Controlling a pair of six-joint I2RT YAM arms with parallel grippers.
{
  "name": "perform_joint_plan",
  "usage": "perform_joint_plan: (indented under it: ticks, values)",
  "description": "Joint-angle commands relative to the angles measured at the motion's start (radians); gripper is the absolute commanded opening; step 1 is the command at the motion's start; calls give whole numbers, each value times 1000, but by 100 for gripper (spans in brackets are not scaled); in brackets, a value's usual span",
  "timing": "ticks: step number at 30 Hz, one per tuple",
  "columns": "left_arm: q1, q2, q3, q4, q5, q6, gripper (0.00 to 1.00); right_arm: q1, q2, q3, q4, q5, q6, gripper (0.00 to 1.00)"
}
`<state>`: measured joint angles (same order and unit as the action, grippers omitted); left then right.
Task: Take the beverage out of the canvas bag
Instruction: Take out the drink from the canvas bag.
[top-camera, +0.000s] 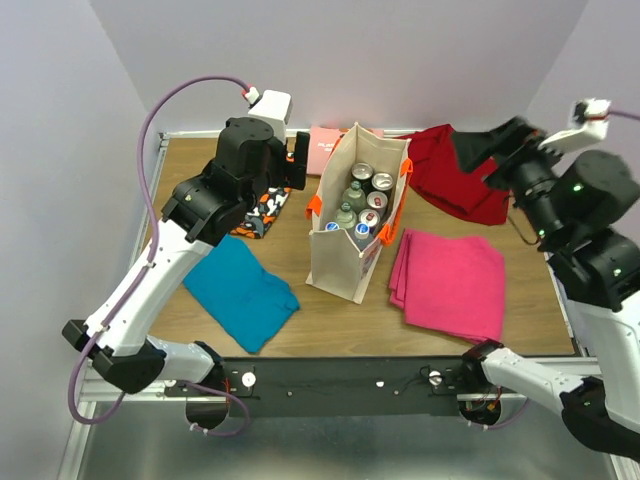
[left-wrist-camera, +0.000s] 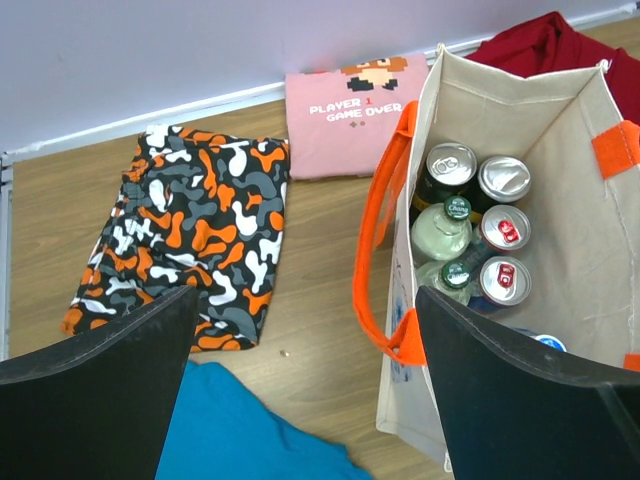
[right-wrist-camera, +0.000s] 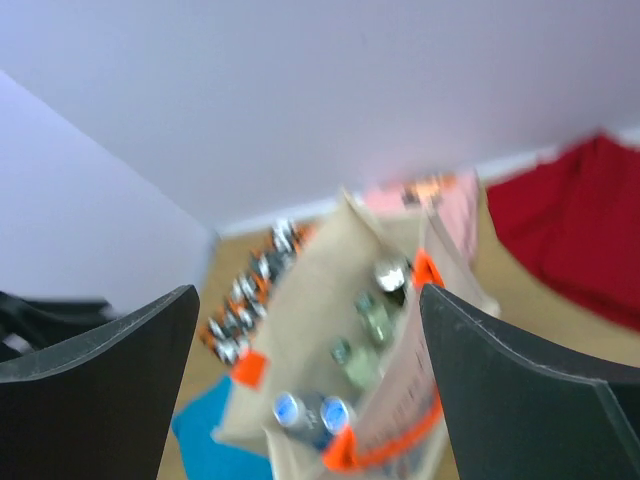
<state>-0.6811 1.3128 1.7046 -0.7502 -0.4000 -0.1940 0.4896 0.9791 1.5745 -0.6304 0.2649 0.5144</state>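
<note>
The beige canvas bag (top-camera: 343, 262) with orange handles stands upright mid-table, mouth open. Inside it are several beverages (top-camera: 362, 200): cans with silver tops and green-capped bottles. From the left wrist, the bag (left-wrist-camera: 565, 225) fills the right side, with a silver-topped can (left-wrist-camera: 450, 165) and a bottle (left-wrist-camera: 440, 230) in plain sight. My left gripper (left-wrist-camera: 305, 300) hangs open above the bare table just left of the bag; overhead it (top-camera: 299, 163) is beside the bag's left rim. My right gripper (right-wrist-camera: 310, 295) is open, high to the right, looking down on the blurred bag (right-wrist-camera: 300, 310).
Folded cloths lie around the bag: an orange-camouflage one (left-wrist-camera: 190, 230), a pink printed shirt (left-wrist-camera: 350, 110), a teal one (top-camera: 240, 290), a magenta one (top-camera: 450, 280) and a dark red one (top-camera: 450, 180). The wall runs along the table's far edge.
</note>
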Motion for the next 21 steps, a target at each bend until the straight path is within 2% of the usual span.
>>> perform_joint_plan:
  ticks: [1,5,9,13,15,17,21]
  values:
    - [3,68,93,-53,-20,53,99,0,174,131,-54,5,-112,100]
    - [11,130,165,-74,-2,42,99,-2,314,261,-122,23,-169,100]
    - [35,137,217,-69,33,10,99,0,492,577,-248,114,-220,100]
    - [60,155,314,-184,62,-114,99,0,665,833,-422,148,-160,100]
    - [66,149,322,-227,46,-174,99,0,699,858,-485,135,-137,100]
    - [66,111,279,-227,49,-214,99,0,685,808,-518,128,-80,100]
    - [69,20,98,-149,44,-167,99,0,549,494,-401,54,-109,100]
